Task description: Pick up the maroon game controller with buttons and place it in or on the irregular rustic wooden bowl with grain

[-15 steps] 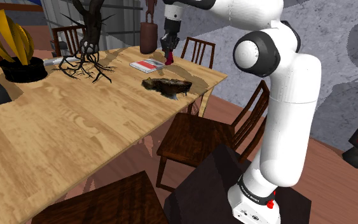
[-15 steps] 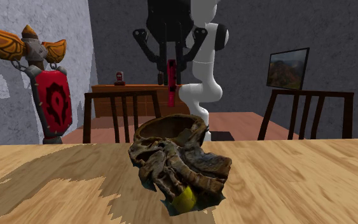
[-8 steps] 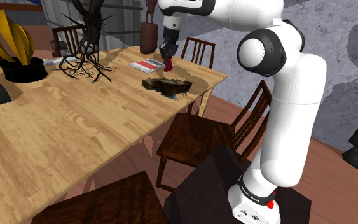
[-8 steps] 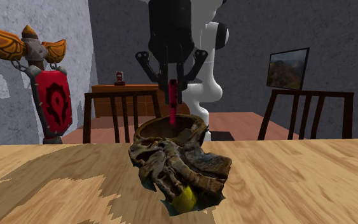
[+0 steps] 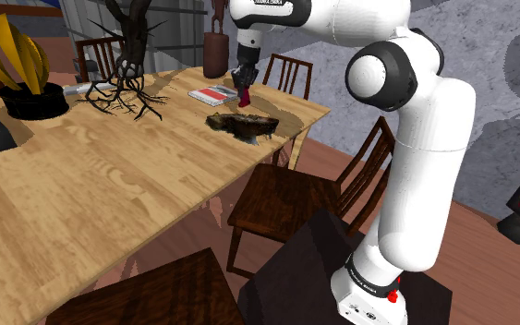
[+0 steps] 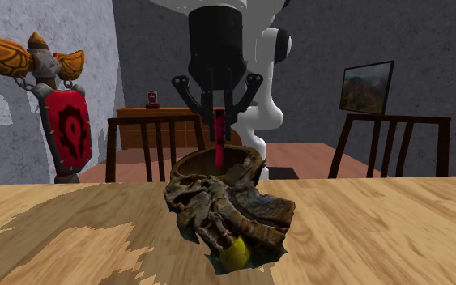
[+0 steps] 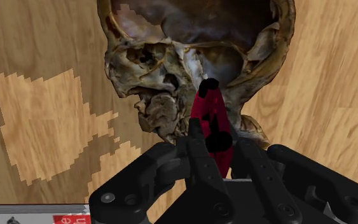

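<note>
Gripper (image 6: 220, 120) over the surface's (image 5: 110, 194) far corner, its jaws pinching the dark red controller (image 6: 219, 139). The controller hangs upright above the hollow of the brown, gnarled bowl (image 6: 226, 202). Open wood lies around the bowl. A book (image 5: 213, 93) lies near it, and a chair (image 5: 281, 198) stands just past the surface's edge.
</note>
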### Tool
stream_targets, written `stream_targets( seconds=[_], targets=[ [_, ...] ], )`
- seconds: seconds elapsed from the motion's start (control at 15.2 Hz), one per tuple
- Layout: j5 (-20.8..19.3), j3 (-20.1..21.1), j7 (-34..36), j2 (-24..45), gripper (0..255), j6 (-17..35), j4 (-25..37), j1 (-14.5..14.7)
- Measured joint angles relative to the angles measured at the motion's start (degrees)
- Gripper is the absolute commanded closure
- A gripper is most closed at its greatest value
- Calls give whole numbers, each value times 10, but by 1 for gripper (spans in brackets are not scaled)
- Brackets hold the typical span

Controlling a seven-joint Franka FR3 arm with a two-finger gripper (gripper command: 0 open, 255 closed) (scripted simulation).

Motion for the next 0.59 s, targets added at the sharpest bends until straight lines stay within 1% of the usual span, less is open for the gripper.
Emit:
stream_targets(
  seconds=[0.07,0.46,0.59],
  targets=[
    [0,0,0,0,0,0,0,0],
    [0,0,0,0,0,0,0,0],
    [1,-1,0,3,0,-23,26,-3]
  ],
)
